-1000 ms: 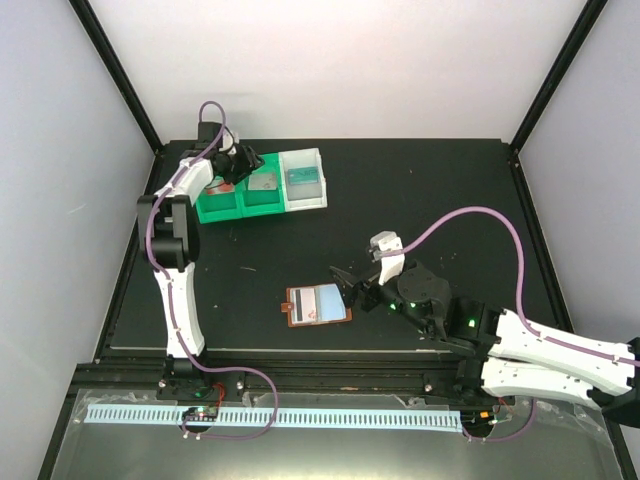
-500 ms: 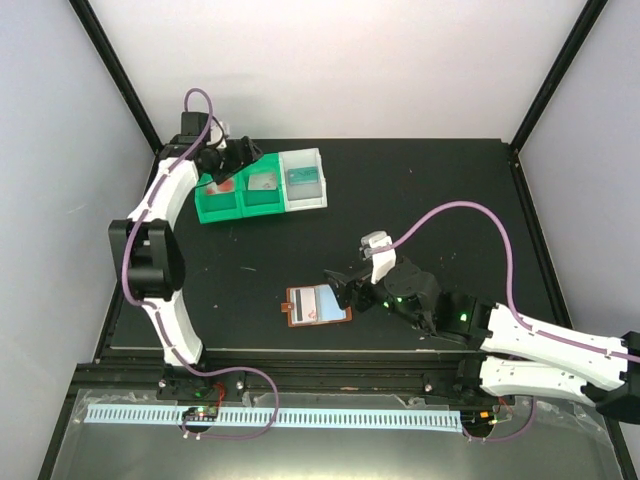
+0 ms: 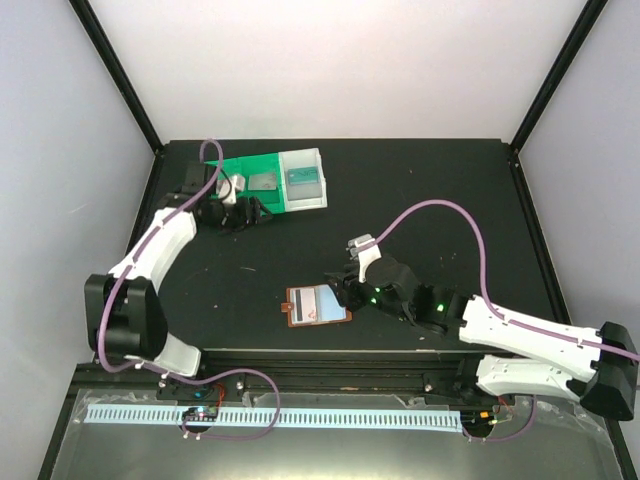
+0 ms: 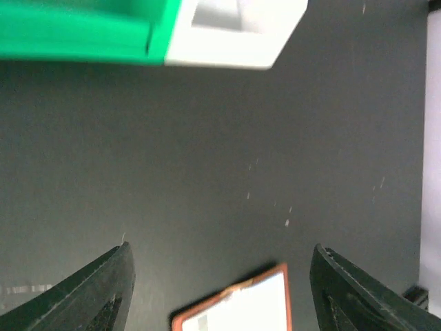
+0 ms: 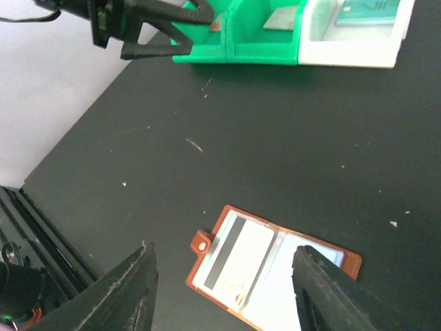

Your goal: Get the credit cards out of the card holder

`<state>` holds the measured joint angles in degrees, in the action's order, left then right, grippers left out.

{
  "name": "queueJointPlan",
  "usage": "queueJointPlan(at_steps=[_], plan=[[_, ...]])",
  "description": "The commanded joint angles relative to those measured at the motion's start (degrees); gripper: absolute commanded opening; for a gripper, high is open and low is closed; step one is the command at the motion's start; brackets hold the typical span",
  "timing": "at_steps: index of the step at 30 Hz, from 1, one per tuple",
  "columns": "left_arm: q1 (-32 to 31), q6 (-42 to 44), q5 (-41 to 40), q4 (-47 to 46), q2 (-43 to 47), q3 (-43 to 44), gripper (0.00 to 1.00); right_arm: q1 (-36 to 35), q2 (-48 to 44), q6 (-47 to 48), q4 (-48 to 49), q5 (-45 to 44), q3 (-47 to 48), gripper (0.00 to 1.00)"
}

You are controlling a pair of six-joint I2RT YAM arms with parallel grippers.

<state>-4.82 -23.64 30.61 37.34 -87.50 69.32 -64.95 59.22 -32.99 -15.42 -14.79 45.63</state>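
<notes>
Right gripper (image 3: 338, 288) spread, empty, over card holder's (image 3: 316, 306) 3 o'clock edge; credit card (image 5: 241, 256) inside. Left gripper (image 3: 255, 212) spread, empty, 6 o'clock of green bin (image 3: 255, 166).

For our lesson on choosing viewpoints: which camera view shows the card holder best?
Right wrist: the card holder lies open and large, tab and pale card clear. Top external shows it small; left wrist catches only a corner.

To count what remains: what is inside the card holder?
A whitish card with a dark stripe sits in one pocket of the holder. A finger of the right gripper hides part of the other pocket.
</notes>
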Motion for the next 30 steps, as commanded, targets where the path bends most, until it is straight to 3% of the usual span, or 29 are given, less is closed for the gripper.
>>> queueJointPlan(at_steps=[1,6,11,18,21,30], plan=[[-2.41,1.69,4.71,-0.78,6.03,-7.27,0.7,1.45,3.53,-2.4,2.62,5.14,-1.04,0.49],[-5.56,0.85,6.28,-3.0,10.94,-15.23,0.63,3.74,8.71,-3.72,4.71,9.36,-1.44,0.4],[-9.61,-2.33,7.01,-8.85,13.76,-23.05,0.58,9.78,13.19,-5.66,10.41,21.97,-3.55,0.37],[-14.28,-6.42,7.41,-17.26,15.56,-31.5,0.41,14.3,22.16,-7.77,15.0,33.7,-3.35,0.32],[-15.13,-7.64,7.19,-19.97,14.83,-34.34,0.36,14.8,26.59,-7.8,16.9,36.64,-2.66,0.29],[-17.43,-8.53,7.58,-26.53,7.7,-38.93,0.31,15.61,36.14,-8.28,20.36,39.99,-1.19,0.25]])
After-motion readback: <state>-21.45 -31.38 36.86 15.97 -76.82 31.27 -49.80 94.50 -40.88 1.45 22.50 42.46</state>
